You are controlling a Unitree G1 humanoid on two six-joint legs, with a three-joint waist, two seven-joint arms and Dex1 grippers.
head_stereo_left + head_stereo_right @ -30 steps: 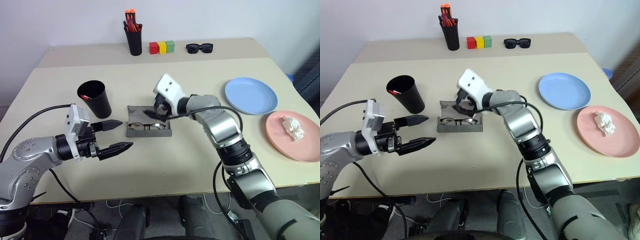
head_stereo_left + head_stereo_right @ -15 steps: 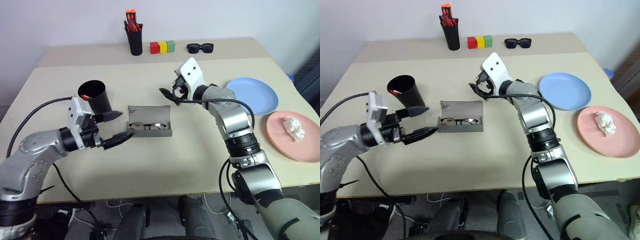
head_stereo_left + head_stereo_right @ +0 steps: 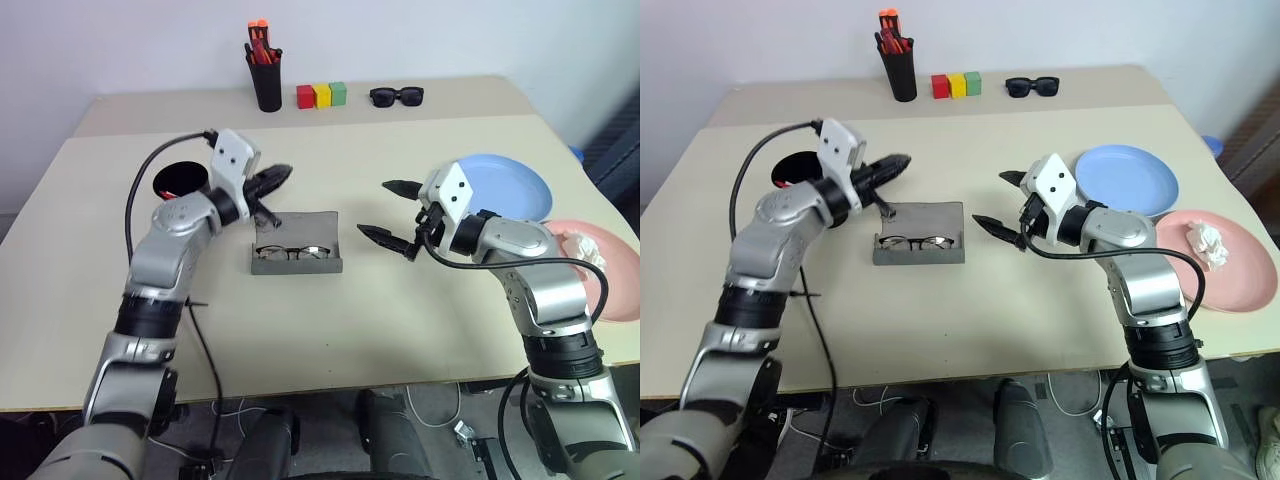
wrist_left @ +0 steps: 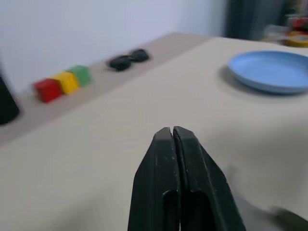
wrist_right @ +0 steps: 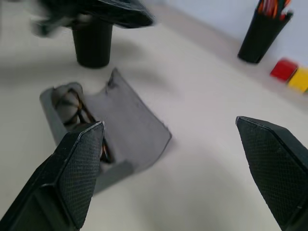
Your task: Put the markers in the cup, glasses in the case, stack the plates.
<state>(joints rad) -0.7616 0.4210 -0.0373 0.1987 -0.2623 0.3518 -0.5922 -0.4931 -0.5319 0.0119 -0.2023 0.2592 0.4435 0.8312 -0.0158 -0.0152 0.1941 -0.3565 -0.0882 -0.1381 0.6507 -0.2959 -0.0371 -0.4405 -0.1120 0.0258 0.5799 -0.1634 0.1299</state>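
Left gripper [image 3: 278, 176] has its two black fingers pressed flat together with nothing between them, held well up in the air, clear of the raised lid of the grey glasses case [image 3: 297, 245]. Right gripper [image 3: 395, 212] stands spread wide and empty (its fingers well apart, one above the other in the head view), a little to the right of the case and pointing toward it.

Between the two grippers the case lies open on the beige table [image 3: 330, 330], lid tipped back, with the thin wire-framed glasses [image 3: 292, 252] lying in its front tray. In the right wrist view one gripper finger covers part of the tray and the lenses are hard to make out.

Behind the left arm sits the wide black cup [image 3: 180, 183]; the arm hides most of its wall, and only a bit of red shows inside its mouth, so the markers cannot be told apart there. Right of the right gripper lies the light blue plate [image 3: 515, 180], partly covered by that arm, bare as far as it shows. Beside it the pink plate [image 3: 585, 232] is cut by the frame edge and holds a crumpled white wad [image 3: 1205, 240].

Along the far edge stand a black pen holder [image 3: 267, 82] with orange-red pens, three coloured blocks [image 3: 322, 95] and black sunglasses [image 3: 396, 96].
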